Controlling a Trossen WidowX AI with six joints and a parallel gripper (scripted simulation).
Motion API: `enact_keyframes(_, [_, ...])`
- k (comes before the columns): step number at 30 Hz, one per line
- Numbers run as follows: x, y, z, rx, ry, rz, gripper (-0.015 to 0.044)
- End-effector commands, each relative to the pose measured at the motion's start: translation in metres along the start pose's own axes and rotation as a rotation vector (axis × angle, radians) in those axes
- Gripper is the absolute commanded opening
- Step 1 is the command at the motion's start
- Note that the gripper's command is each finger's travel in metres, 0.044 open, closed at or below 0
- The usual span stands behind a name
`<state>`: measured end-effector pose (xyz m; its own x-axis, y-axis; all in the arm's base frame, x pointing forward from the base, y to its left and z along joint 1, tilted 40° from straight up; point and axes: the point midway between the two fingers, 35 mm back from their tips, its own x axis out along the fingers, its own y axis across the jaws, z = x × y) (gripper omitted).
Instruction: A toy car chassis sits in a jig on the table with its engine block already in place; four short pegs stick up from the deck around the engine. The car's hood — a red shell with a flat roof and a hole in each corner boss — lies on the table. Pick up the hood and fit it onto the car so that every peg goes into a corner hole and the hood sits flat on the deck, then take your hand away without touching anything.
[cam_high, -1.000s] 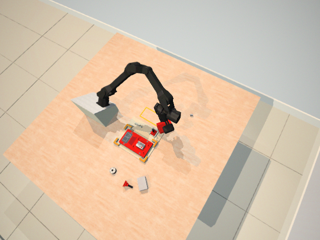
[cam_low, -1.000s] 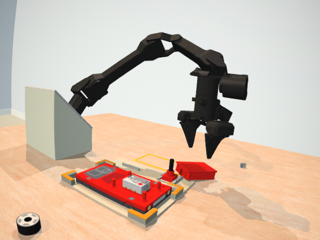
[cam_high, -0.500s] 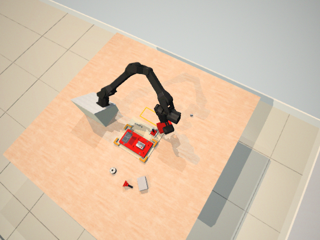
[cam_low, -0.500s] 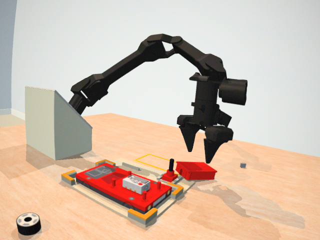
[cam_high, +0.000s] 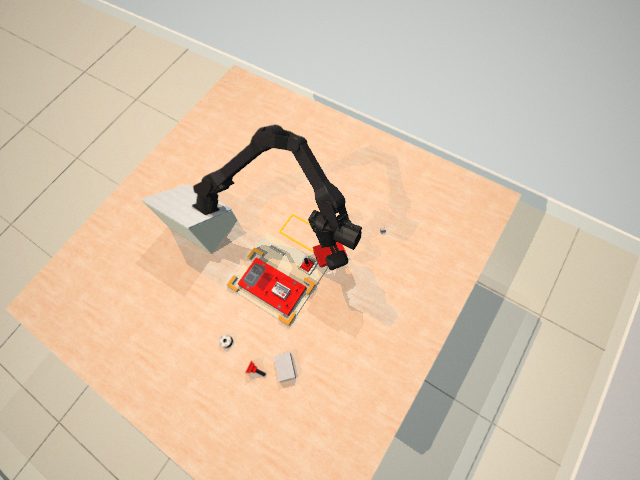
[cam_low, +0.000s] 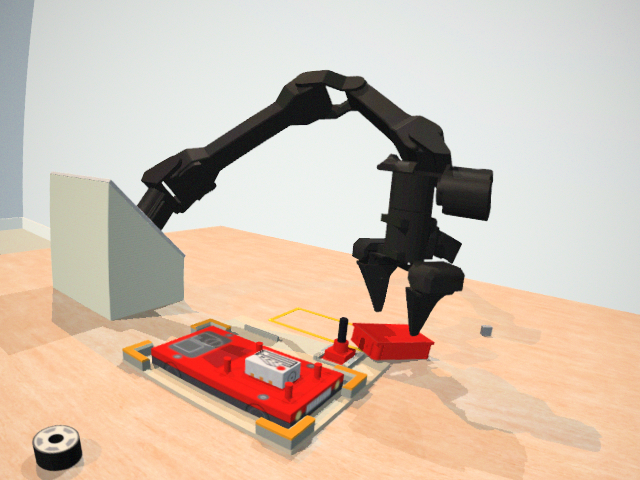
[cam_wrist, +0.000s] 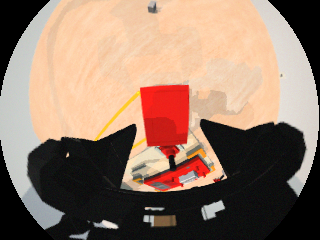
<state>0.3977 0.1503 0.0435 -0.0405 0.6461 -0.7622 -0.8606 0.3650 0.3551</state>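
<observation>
The red hood (cam_high: 321, 255) (cam_low: 392, 346) (cam_wrist: 167, 115) lies roof up beside the jig's corner, looking slightly tilted; whether it touches the jig is unclear. My gripper (cam_low: 397, 321) (cam_wrist: 169, 124) is open and points down, low over the hood. In the exterior view one fingertip overlaps the hood's far roof edge; contact cannot be told. The wrist view shows the hood between the spread fingers. The red chassis (cam_high: 262, 291) (cam_low: 206, 361) sits in the jig (cam_high: 286, 318) (cam_low: 286, 428) with the white engine block (cam_high: 280, 290) (cam_low: 271, 367) on it. Pegs (cam_low: 317, 370) stand around the engine. The hood's holes are hidden.
A red part with an upright black stick (cam_high: 307, 264) (cam_low: 342, 328) stands between chassis and hood. A yellow outline (cam_high: 297, 241) (cam_low: 283, 314) lies behind. A small grey cube (cam_high: 382, 230) (cam_low: 485, 330) lies beyond. A wheel (cam_low: 56, 457) and grey box (cam_high: 284, 367) lie apart.
</observation>
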Motion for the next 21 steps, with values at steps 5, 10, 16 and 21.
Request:
enact_keyframes(5, [0.007,0.001,-0.001,0.004,-0.002,0.004,0.044])
enact_keyframes(10, [0.012,0.002,-0.001,0.004,-0.002,0.004,0.044])
enact_keyframes(16, [0.014,0.002,-0.001,0.004,-0.002,0.005,0.044])
enact_keyframes(21, [0.016,0.002,-0.001,0.004,-0.002,0.005,0.044])
